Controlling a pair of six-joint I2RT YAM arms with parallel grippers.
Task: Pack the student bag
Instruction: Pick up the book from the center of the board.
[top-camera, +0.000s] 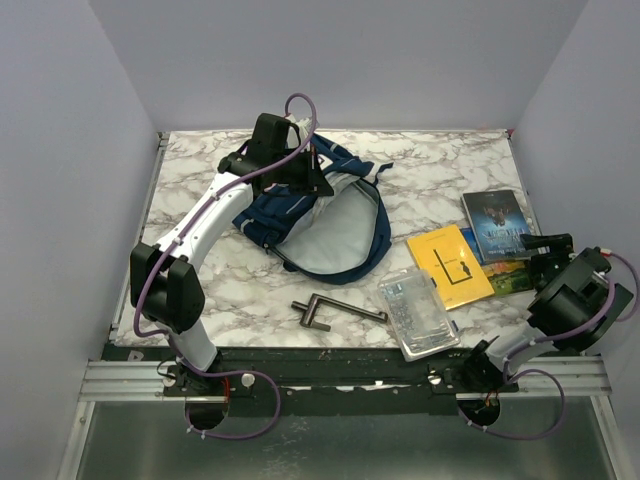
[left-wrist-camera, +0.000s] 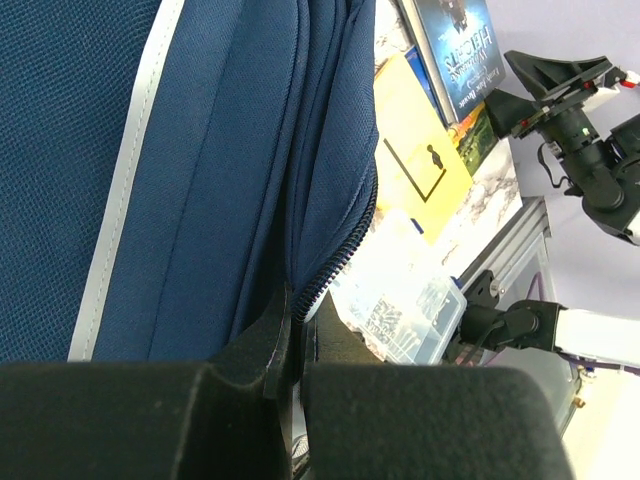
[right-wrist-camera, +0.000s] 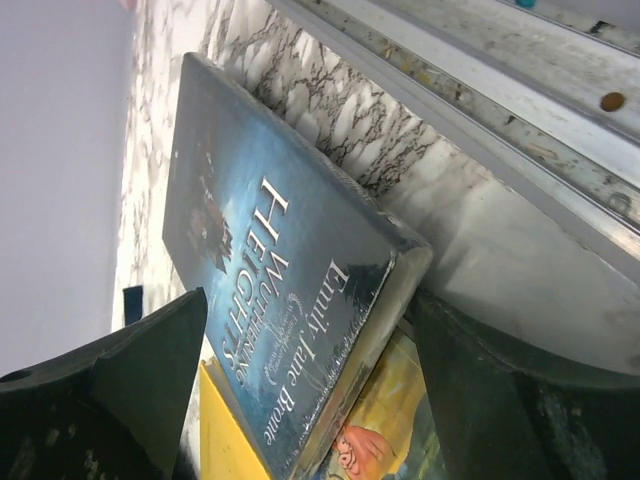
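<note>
So the setup is a white-and-grey marble table (top-camera: 200, 290) boxed in by plain lilac walls, with an aluminium rail (top-camera: 340, 375) along the near edge where the arms bolt on.

On the left side, the left gripper (top-camera: 305, 170) is clamped tight on the student bag (top-camera: 335, 225). In the wrist cam you can see the zipper edge running right down into the pinched fingers (left-wrist-camera: 270, 350). The bag lies left of centre at the back of the table, mouth gaping toward the rail with its pale lining showing. The left arm goes up from its base to a bent elbow, then the white forearm stretches out over the bag's far end.

Moving right there's a dark T-shaped tool (top-camera: 335, 312), a clear plastic box (top-camera: 418, 313), a yellow book (top-camera: 450, 265), then a blue Wuthering Heights (top-camera: 497, 222) lying partly on a colourful book (top-camera: 510, 275).

The right gripper (top-camera: 548, 243) has its jaws spread wide, one on each side of the blue book's corner. I can't tell if they're touching it. That arm is folded up low by the right edge, well apart from the bag.
</note>
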